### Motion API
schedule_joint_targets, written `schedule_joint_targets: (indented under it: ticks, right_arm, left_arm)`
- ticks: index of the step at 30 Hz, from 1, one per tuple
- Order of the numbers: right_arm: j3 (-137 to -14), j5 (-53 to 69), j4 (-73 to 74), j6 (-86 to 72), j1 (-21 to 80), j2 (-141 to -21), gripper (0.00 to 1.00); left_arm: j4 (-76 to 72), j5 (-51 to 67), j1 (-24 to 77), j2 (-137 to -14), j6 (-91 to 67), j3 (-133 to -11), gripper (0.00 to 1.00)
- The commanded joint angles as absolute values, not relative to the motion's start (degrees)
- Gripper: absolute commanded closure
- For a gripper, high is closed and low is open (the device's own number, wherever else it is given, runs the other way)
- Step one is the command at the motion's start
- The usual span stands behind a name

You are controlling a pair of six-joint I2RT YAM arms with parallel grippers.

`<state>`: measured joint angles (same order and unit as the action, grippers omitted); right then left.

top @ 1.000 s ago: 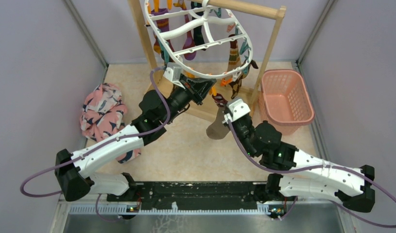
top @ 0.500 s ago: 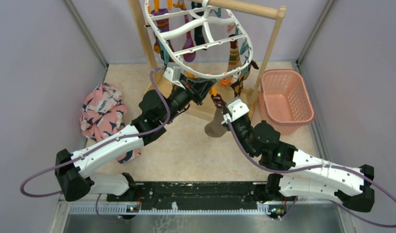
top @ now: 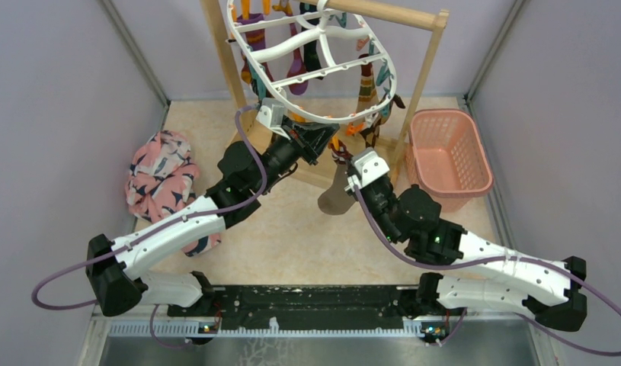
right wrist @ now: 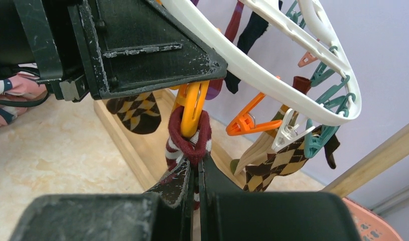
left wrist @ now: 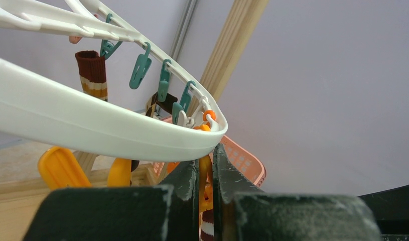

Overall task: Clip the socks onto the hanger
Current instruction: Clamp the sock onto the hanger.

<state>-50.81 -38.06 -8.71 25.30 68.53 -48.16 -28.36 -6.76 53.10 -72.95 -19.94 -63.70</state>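
The white oval hanger (top: 322, 118) hangs from the wooden rack with several socks clipped to it, among them an argyle sock (right wrist: 277, 163). My left gripper (left wrist: 206, 165) is under the hanger's near rim (left wrist: 92, 128), shut on the handles of an orange clip (left wrist: 207, 175). My right gripper (right wrist: 196, 163) is shut on the cuff of a maroon and white striped sock (right wrist: 189, 143). That cuff wraps the lower end of the orange clip (right wrist: 192, 108). The sock's grey-brown foot (top: 336, 197) hangs below the right gripper (top: 347, 164).
The wooden rack (top: 414, 84) stands at the back, its base beam on the floor. A pink lattice basket (top: 448, 156) sits to the right of it. A pink bird-print cloth (top: 161, 179) lies at the left. Grey walls close in both sides.
My right gripper has moved a little up and left with the sock, closer to the orange clip. The left gripper and hanger have stayed put.
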Motion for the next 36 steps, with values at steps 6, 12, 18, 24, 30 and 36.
schedule_joint_targets:
  ticks: [6, 12, 18, 24, 30, 36]
  right_arm:
    - [-54.9, -38.2, -12.2, 28.5, 69.2, -48.6, 1.00]
    - [-54.7, -38.0, -12.8, 28.7, 69.2, -49.3, 1.00]
    - [-54.9, -37.3, -13.3, 28.7, 69.2, -49.9, 1.00]
    - [-55.8, -36.6, -13.4, 29.0, 69.2, -50.8, 1.00]
    - [-55.8, -36.2, -13.7, 28.8, 69.2, -51.0, 1.00]
    - [-55.5, -36.5, -13.9, 29.0, 69.2, -50.9, 0.64]
  left_arm:
    - [-27.4, -6.0, 52.6, -72.0, -20.5, -62.8, 1.00]
    - [-27.4, -5.4, 52.6, -71.4, -21.5, -62.7, 0.97]
    - [-27.3, -4.9, 52.7, -70.7, -21.7, -62.6, 0.74]
    - [-27.1, -4.7, 52.6, -70.5, -21.9, -62.5, 0.59]
    - [-26.7, -5.5, 52.6, -70.4, -21.8, -62.4, 0.37]
    - [-26.0, -7.6, 52.7, -69.3, -20.9, -61.9, 0.18]
